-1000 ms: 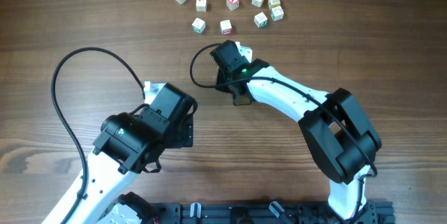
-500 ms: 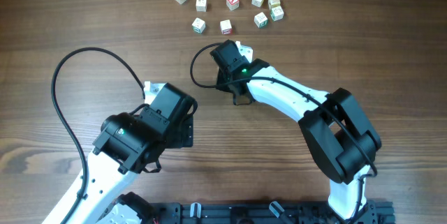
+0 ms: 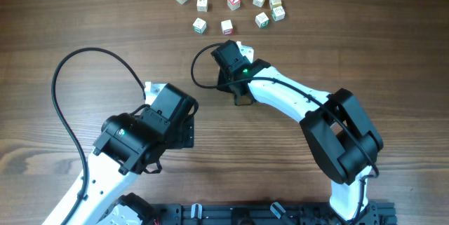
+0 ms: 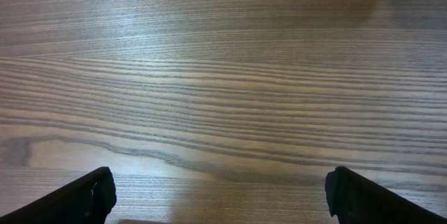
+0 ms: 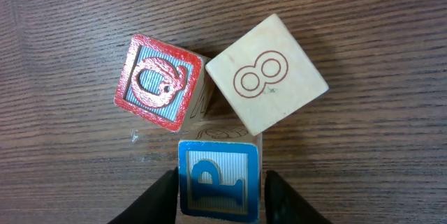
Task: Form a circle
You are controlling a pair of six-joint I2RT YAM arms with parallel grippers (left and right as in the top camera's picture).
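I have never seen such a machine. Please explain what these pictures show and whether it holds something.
This is a robot: the left arm and the right arm stand at a wooden table. One picture looks down from above; two come from cameras on the wrists. Small letter cubes lie loosely grouped, not in a ring. The left gripper is open over the wood. The right gripper has its fingers either side of a blue P cube, beside a red-marked cube and a cube with an 8; whether it grips, I cannot tell.
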